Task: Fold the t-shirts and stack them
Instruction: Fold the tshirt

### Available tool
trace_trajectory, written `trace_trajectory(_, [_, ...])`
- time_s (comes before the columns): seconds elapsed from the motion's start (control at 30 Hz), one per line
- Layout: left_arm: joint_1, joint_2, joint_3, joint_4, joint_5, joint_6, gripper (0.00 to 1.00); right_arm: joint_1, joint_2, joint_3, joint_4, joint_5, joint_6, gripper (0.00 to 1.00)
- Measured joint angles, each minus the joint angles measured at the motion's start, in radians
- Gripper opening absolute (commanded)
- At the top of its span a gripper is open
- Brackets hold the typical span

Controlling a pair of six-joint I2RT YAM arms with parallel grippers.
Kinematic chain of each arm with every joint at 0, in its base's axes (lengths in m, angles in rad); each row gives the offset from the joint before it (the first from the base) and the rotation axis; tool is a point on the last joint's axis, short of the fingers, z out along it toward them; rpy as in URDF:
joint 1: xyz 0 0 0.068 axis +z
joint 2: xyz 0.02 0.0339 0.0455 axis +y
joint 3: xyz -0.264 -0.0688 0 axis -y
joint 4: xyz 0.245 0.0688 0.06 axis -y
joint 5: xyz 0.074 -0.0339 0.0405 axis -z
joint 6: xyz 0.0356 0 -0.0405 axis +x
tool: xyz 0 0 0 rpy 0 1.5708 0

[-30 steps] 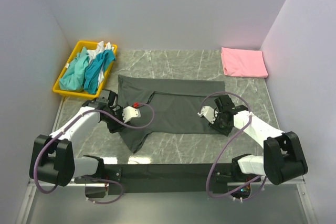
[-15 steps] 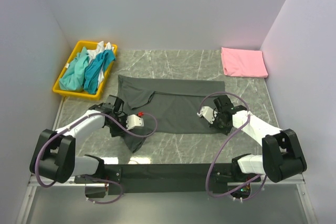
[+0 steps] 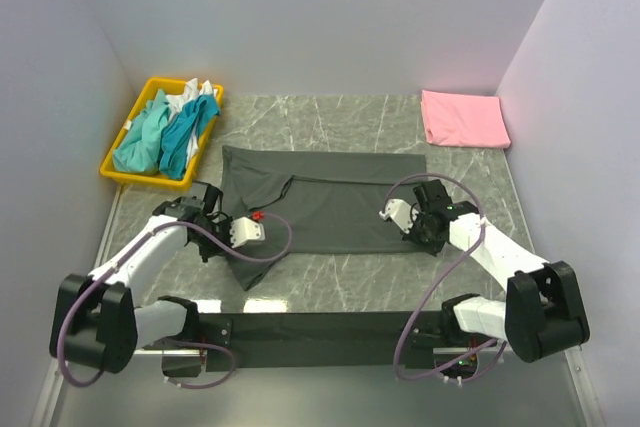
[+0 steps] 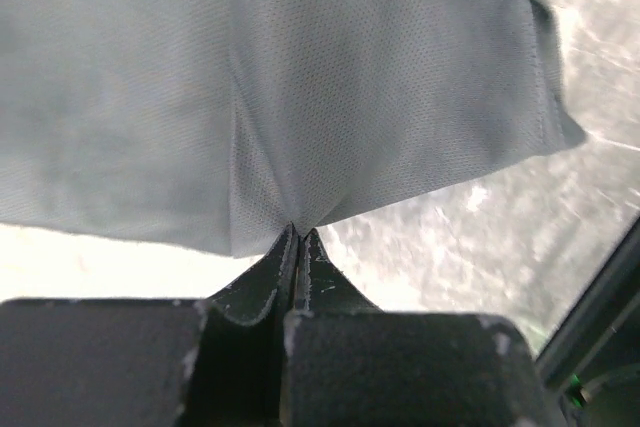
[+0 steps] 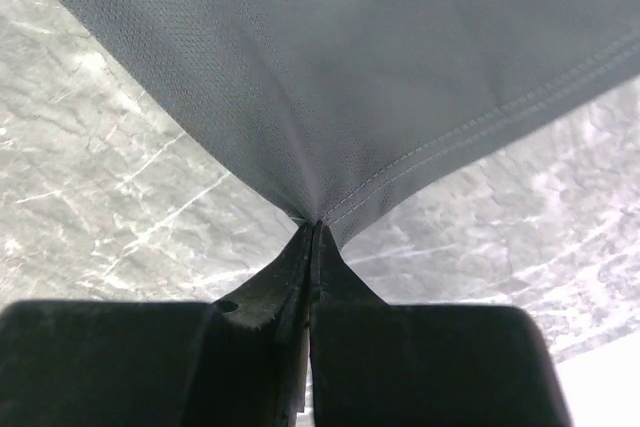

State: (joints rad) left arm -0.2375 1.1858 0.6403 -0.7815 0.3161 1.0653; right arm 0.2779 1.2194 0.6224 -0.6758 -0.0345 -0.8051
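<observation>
In the top view, the dark grey t-shirt (image 3: 335, 202) lay spread mid-frame on the marble table (image 3: 340, 282). The left gripper (image 3: 224, 233) was clamped on its left edge and the right gripper (image 3: 415, 235) on its lower right hem, probably to stretch it flat for folding. A folded pink t-shirt (image 3: 463, 119) waited at upper right, and teal and white t-shirts (image 3: 165, 132) filled the yellow tray (image 3: 118, 172).

In the left wrist view, the fingers (image 4: 268, 279) pinched a tented pucker of cloth. In the right wrist view, the fingers (image 5: 287, 269) nipped the stitched hem.

Against half a second earlier, the grippers sat slightly farther apart and the cloth looked tauter.
</observation>
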Motion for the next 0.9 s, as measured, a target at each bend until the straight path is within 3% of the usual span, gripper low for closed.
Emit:
trace_trajectory(0.37, [0.059, -0.018, 0.117, -0.096, 0.042, 0.003, 0.01, -0.064, -0.031, 0.098, -0.06, -0.033, -0.017, 0.0])
trace_trajectory(0.6, [0.151, 0.117, 0.323, -0.111, 0.089, -0.006, 0.01, -0.097, 0.029, 0.216, -0.06, -0.042, -0.036, 0.0])
trace_trajectory(0.9, [0.177, 0.312, 0.523, -0.084, 0.117, -0.059, 0.01, -0.126, 0.216, 0.37, -0.042, -0.045, -0.053, 0.0])
